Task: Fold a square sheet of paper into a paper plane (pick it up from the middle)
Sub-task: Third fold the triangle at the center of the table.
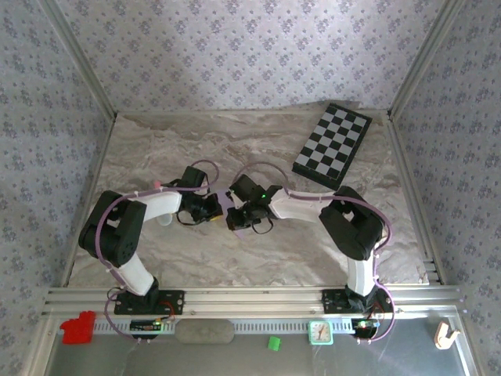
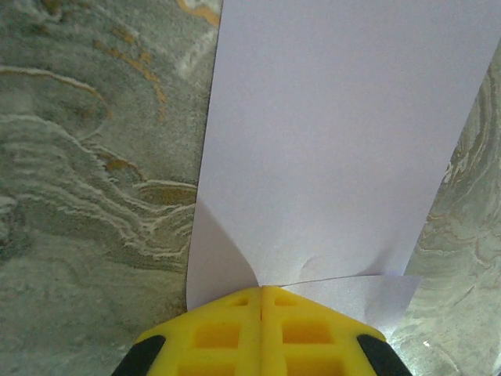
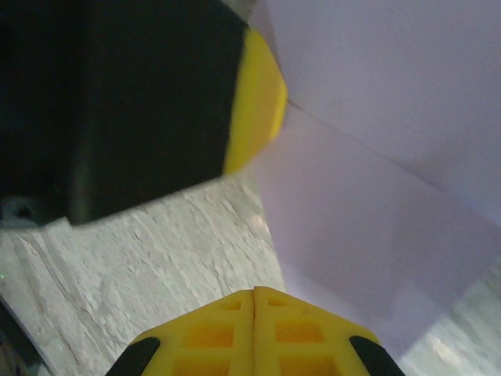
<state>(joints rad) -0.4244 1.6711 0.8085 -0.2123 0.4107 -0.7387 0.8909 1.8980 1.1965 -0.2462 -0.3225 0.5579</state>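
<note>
Our left gripper has its yellow fingers pressed flat together, pinching the sheet of paper at its near end: in the left wrist view creases run in from both sides of the pale lilac paper and meet right at the fingertips, and a second layer sticks out beside them. From the pinch the paper runs away as a long straight-sided strip over the marbled table cover. Our right gripper is closed too, fingers touching along one seam; the lilac paper lies just beside its tips and runs out of sight behind one of them, and we cannot tell whether any of it is caught. In the right wrist view a yellow-tipped black finger of the left gripper sits against the paper's edge. From above, both grippers meet tip to tip well apart from the chequered board, to its left and nearer the arm bases, with the paper a small pale patch between them. The board lies flat and askew on the cover, near the back wall, touched by neither arm, the right arm's elbow standing just on the near side of the board
</note>
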